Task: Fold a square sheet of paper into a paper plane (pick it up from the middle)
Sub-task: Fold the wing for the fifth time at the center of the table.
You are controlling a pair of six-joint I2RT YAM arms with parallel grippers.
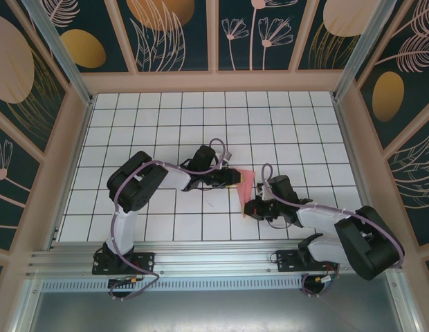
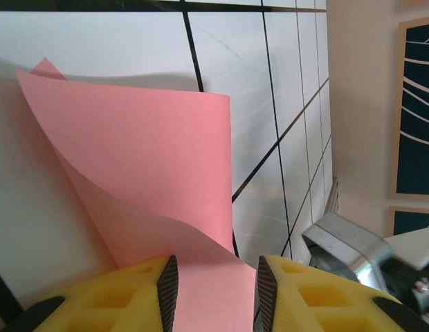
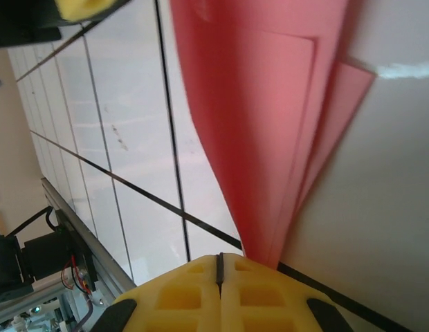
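1. My right claw point(image 3: 219, 266) pinches the folded paper point(image 1: 244, 185), mid-frame from above; my left claw point(image 2: 214, 283) gapes around its edge.
2. Closing left off-line could crumple the layers; pulling my claws apart could tear it.

Your station is a robotics lab cell: left arm point(image 1: 135, 185) and right arm point(image 1: 360, 243) bolted to an aluminium rail point(image 1: 214, 267), a white gridded table point(image 1: 166, 117), flower-printed panels point(image 1: 256, 34) walling it in.

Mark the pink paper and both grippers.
pink paper point(image 2: 145, 159), left wrist view, flat upper layer.
left gripper point(image 2: 216, 294), left wrist view, gap between fingertips.
right gripper point(image 3: 219, 263), right wrist view, seam of closed fingertips.
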